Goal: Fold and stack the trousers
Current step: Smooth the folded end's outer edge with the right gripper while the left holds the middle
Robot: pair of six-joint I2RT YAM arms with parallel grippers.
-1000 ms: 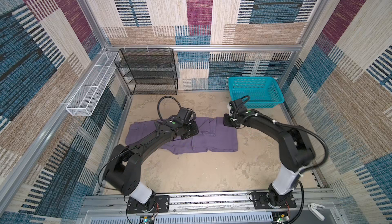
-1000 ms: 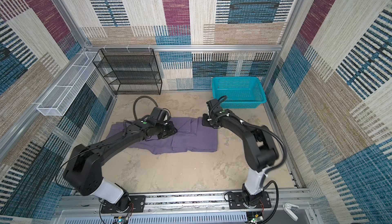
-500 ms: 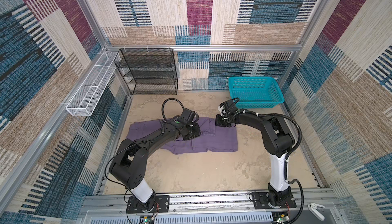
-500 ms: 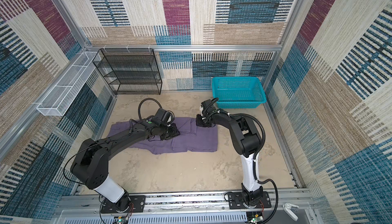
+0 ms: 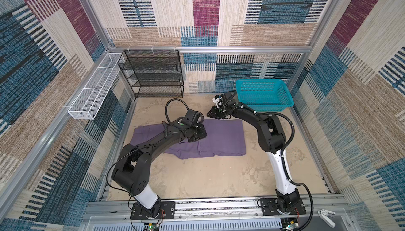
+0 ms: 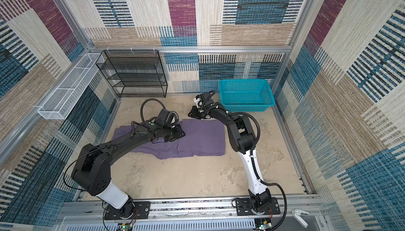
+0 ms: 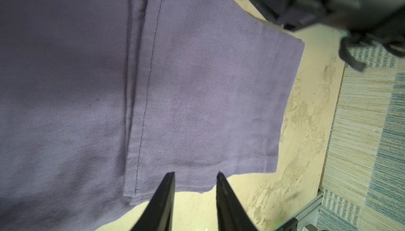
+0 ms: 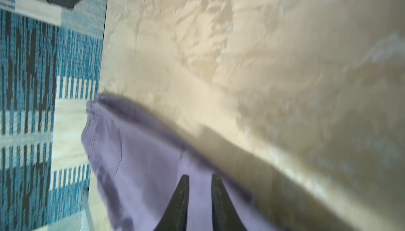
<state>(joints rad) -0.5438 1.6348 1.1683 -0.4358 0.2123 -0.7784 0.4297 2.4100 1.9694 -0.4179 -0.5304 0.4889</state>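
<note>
surface: mottled sand-beige table (image 5: 197, 175), boxed in by metal framing. walls (image 5: 171, 11) of striped carpet patches in blue, maroon, tan.

trousers (image 5: 221, 135): muted purple twill, lying flat as a long band from table centre out toward 9 o'clock in both top views. the centre end is doubled over with straight edges, the 9 o'clock end is rumpled under the left arm. a stitched seam shows in the left wrist view.

containers: teal basket (image 5: 267, 107) at 1 o'clock, its lattice floor in plain sight. black mesh rack (image 5: 153, 74) at 11 o'clock, shelves showing bare mesh. white wire basket (image 5: 94, 92) on the wall at 10 o'clock.

left gripper (image 7: 195, 174): low over mid-band, jaws apart, tips above a cloth edge; contact unclear.

right gripper (image 8: 199, 176): at the band's 12 o'clock edge, jaws narrowly parted, view blurred.
</note>
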